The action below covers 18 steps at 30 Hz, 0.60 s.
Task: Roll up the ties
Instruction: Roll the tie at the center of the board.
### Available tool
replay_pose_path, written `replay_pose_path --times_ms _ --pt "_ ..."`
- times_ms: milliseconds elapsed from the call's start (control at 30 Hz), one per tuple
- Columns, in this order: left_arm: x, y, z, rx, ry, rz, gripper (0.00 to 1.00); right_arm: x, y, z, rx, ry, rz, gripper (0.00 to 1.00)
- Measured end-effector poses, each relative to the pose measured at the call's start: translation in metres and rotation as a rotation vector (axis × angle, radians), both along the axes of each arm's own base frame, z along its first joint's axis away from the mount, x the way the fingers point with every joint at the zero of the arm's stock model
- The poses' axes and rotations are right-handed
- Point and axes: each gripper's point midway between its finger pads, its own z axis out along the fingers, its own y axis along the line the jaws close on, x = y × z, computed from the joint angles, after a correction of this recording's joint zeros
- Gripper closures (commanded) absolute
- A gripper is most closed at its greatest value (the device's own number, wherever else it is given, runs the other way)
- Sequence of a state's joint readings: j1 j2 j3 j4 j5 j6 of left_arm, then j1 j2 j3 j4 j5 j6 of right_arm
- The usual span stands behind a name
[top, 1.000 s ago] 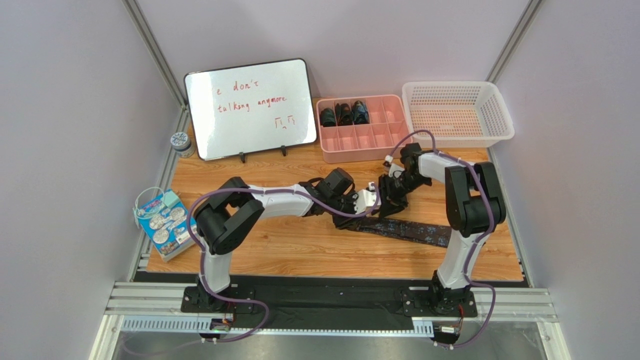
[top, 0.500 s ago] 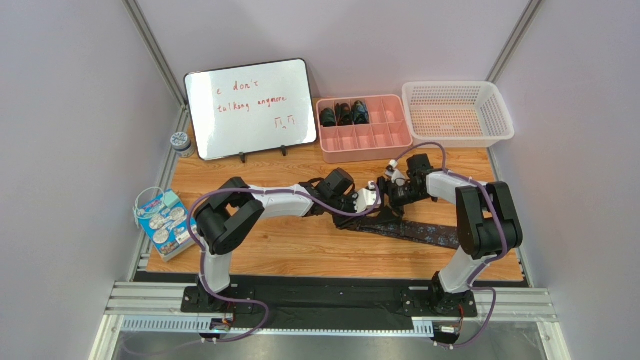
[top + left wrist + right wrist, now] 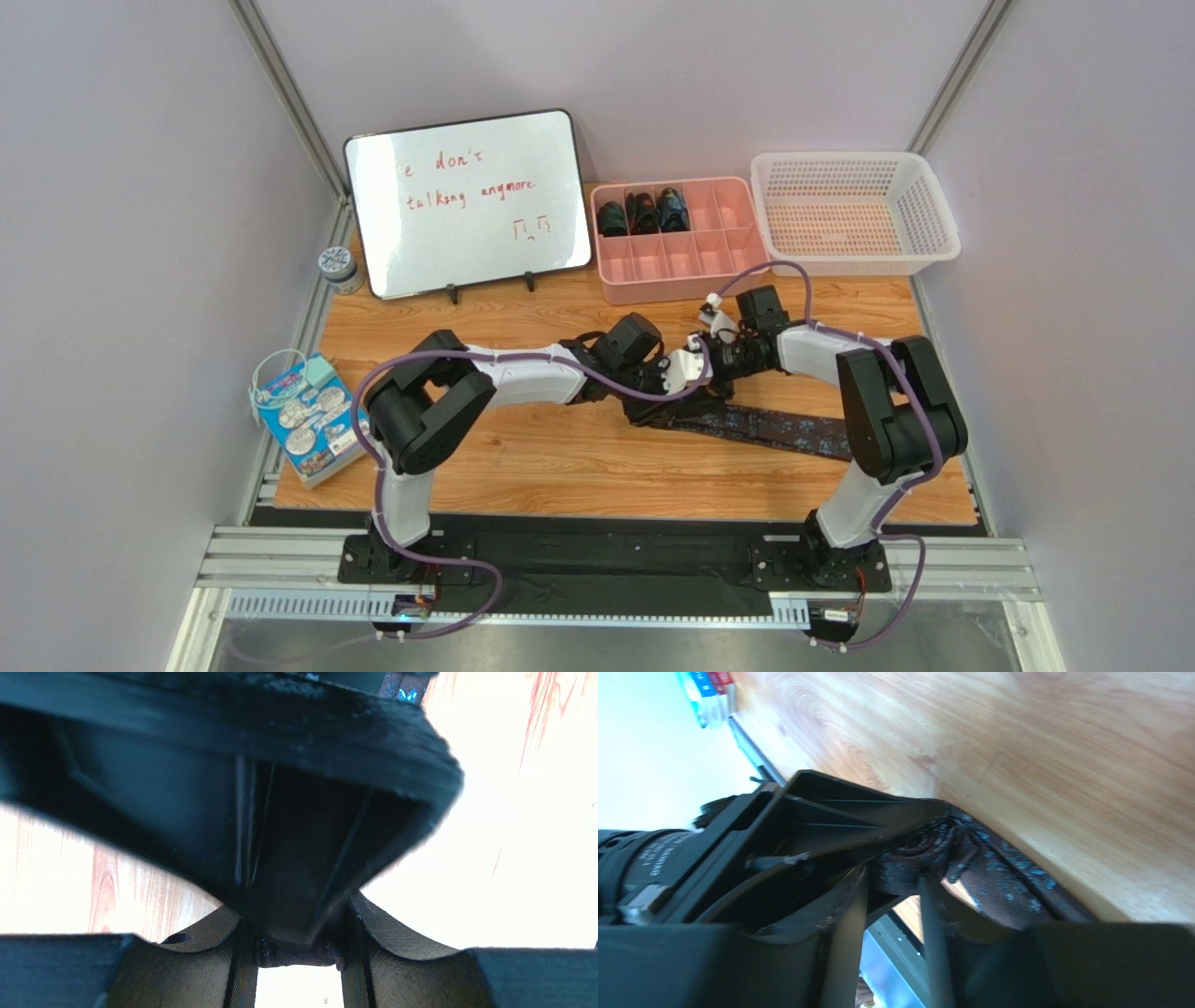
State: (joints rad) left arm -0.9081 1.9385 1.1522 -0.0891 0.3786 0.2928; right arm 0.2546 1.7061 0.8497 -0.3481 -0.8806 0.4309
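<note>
Top external view: left gripper (image 3: 678, 373) and right gripper (image 3: 718, 361) are facing each other mid-frame at the curled left end of the tie (image 3: 779, 429), its length running toward lower right. Right gripper's fingers (image 3: 848, 938) are sitting nearly together; whether either is clamping cannot be told.

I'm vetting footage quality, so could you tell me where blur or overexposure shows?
Top external: sharp and evenly lit, whiteboard writing readable. Left wrist: table blown out white, dark foreground out of focus. Right wrist: tie fairly sharp, near fingers blurred.
</note>
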Motion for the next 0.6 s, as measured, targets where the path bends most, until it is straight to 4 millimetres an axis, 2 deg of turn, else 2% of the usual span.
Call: replay_pose_path --times_ms 67,133,167,267,367,467,600 --pt "0.0001 -0.0001 0.0 0.0 0.0 0.0 0.87 0.0 -0.0017 -0.0037 -0.018 0.001 -0.003 0.86" --pt "0.0003 0.0001 -0.0001 0.0 -0.001 0.001 0.87 0.0 -0.0025 -0.0054 -0.027 0.004 0.0 0.92" --pt "0.0005 0.0001 -0.0001 0.001 -0.001 0.001 0.87 0.0001 -0.0027 -0.0054 -0.029 0.005 0.006 1.0" --pt "0.0007 0.0004 -0.0003 0.002 -0.002 0.002 0.85 0.001 -0.0032 -0.0062 -0.039 0.018 0.022 1.0" --pt "0.0008 0.0004 -0.0003 0.002 -0.003 0.003 0.74 0.0011 -0.0041 -0.0067 -0.05 0.03 0.032 1.0" --pt "0.0008 0.0002 -0.0002 0.002 -0.003 0.002 0.53 0.001 -0.0052 -0.0071 -0.064 0.031 0.038 1.0" --pt "0.0012 -0.0004 0.0005 -0.002 -0.005 0.002 0.41 0.0014 -0.0074 -0.0086 -0.09 0.033 0.042 1.0"
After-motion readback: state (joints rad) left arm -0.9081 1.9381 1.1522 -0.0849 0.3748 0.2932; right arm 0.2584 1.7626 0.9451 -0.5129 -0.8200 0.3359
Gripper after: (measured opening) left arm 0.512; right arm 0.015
